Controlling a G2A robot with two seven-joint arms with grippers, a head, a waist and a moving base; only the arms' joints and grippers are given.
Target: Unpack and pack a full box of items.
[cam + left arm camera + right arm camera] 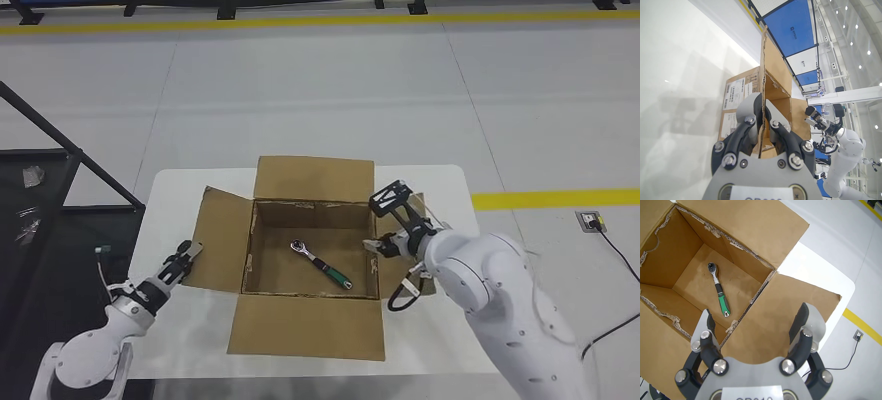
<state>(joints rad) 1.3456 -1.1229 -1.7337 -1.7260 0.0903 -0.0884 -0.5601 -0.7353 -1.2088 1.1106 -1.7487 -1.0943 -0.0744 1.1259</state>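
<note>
Left gripper: closed tight on the raw edge of the side flap, one black pad on each face; in the top view it sits lower left of centre, at that flap's outer edge
Right gripper: jaws spread wide, nothing between them; it hangs over the opposite flap, right of centre in the top view; contact with the card cannot be told
Box: one brown corrugated cardboard box, mid-frame in the top view; four flaps, all folded outward
Contents: one ratchet wrench with a green and black handle, flat on the box floor, slanting, steel head toward the far wall; apart from every wall
Support: one white rounded-corner table under the box
Left wrist view adds: white printed labels on the box's outer wall; the right gripper beyond the box, fingers parted
Right wrist view adds: torn, ragged card along the box rim; a yellow floor line; a floor socket with a black cable
</note>
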